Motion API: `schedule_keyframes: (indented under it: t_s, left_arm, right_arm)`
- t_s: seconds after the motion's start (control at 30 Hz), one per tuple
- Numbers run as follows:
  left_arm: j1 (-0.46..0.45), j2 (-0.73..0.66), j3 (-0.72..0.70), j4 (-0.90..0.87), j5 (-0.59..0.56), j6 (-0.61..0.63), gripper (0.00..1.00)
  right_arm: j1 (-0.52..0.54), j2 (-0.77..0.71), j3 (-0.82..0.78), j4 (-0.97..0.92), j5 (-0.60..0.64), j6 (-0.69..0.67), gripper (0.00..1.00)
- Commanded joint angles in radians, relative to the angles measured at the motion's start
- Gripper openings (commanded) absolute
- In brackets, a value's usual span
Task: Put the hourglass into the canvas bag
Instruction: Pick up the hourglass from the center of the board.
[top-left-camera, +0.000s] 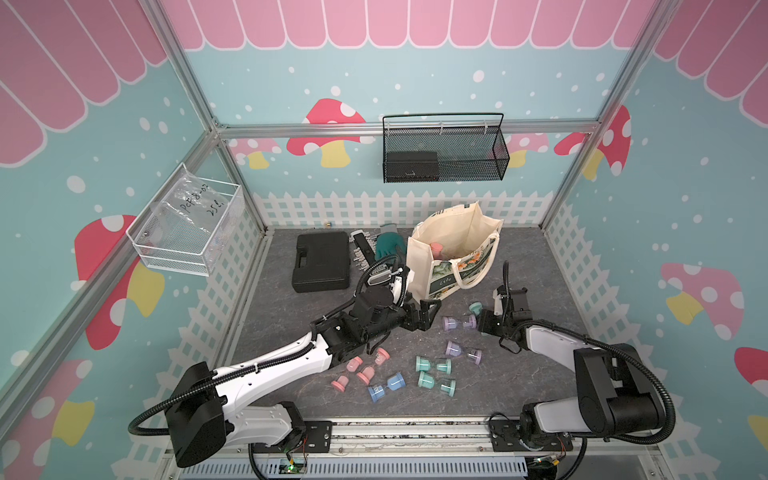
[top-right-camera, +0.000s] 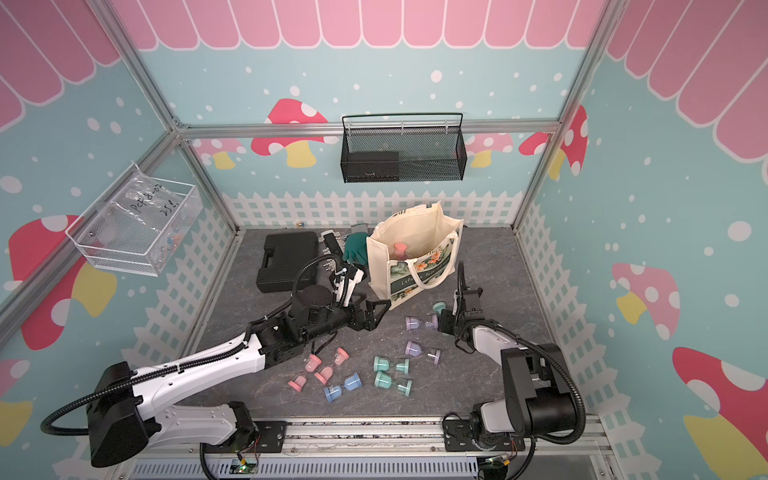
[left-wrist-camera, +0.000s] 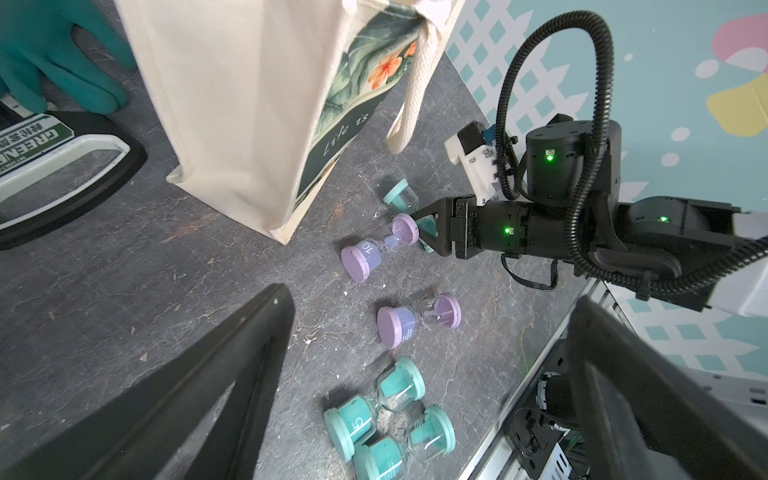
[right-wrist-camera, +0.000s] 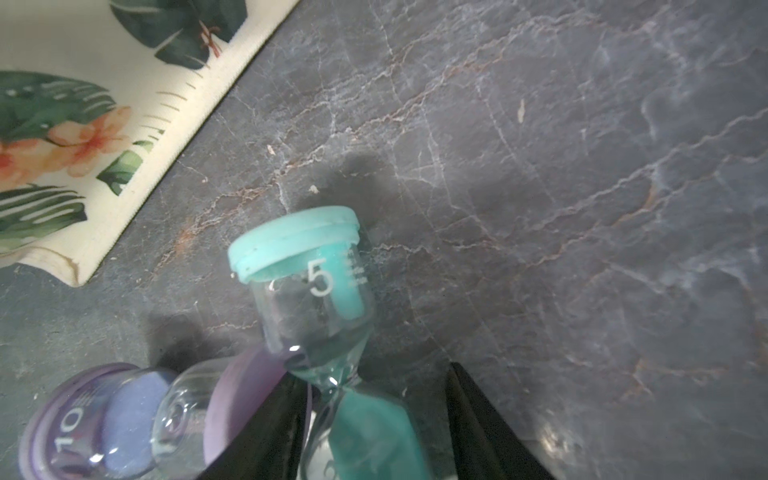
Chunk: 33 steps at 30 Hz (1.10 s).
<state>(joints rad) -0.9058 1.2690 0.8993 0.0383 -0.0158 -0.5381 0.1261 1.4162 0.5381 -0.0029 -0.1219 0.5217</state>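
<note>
The canvas bag (top-left-camera: 453, 249) is standing upright and open toward twelve o'clock on the grey table (top-left-camera: 291, 332), with a pink hourglass (top-left-camera: 436, 250) sitting inside it. At about five o'clock from the bag, the teal hourglass (right-wrist-camera: 316, 282) marked "5" is lying between the jaws of the right gripper (right-wrist-camera: 372, 374), its free cap pointing toward the bag's floral front. The jaws are standing narrowly apart on either side of the lower bulb; whether they are pressing the glass I cannot tell. A purple hourglass (left-wrist-camera: 380, 249) marked "10" is lying right against one finger. The left gripper (top-left-camera: 430, 316) is hovering at seven o'clock from the bag, near its bottom corner, jaws spread wide and holding nothing. More hourglasses are lying loose toward six o'clock: another purple one (top-left-camera: 463, 351), two teal ones (top-left-camera: 434, 365), a blue one (top-left-camera: 386, 386) and two pink ones (top-left-camera: 365, 365).
</note>
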Motion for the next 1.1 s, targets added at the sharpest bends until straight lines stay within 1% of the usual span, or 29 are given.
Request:
schedule_keyframes:
  t_s: [0.0, 0.2, 0.37, 0.43, 0.53, 0.63, 0.9, 1.07]
  left_arm:
    - [-0.004, -0.005, 0.003, -0.006, -0.024, 0.02, 0.99]
    - [-0.005, 0.0, 0.007, -0.011, -0.029, 0.026, 0.99]
    - [-0.005, 0.002, 0.01, -0.009, -0.031, 0.029, 0.99]
    - [-0.005, 0.005, 0.013, -0.009, -0.031, 0.03, 0.99]
    - [-0.005, 0.007, 0.018, -0.012, -0.027, 0.032, 0.99]
    - [-0.004, 0.007, 0.019, -0.012, -0.028, 0.031, 0.99]
    - [-0.005, 0.003, 0.019, -0.01, -0.032, 0.032, 0.99]
    - [-0.004, 0.0, 0.023, -0.011, -0.031, 0.034, 0.99]
  right_arm:
    - [0.012, 0.041, -0.009, -0.06, -0.006, 0.014, 0.53]
    - [0.015, 0.056, -0.004, -0.074, -0.011, 0.011, 0.48]
    - [0.016, 0.045, -0.007, -0.08, -0.014, 0.009, 0.42]
    - [0.015, 0.037, -0.008, -0.073, -0.026, 0.009, 0.38]
    - [0.015, 0.027, -0.01, -0.062, -0.05, 0.009, 0.37]
    - [0.015, -0.009, -0.011, -0.059, -0.044, 0.016, 0.33]
    - [0.004, -0.138, -0.035, -0.032, -0.051, 0.059, 0.28]
    - [-0.029, -0.193, -0.03, -0.034, -0.118, 0.086, 0.26]
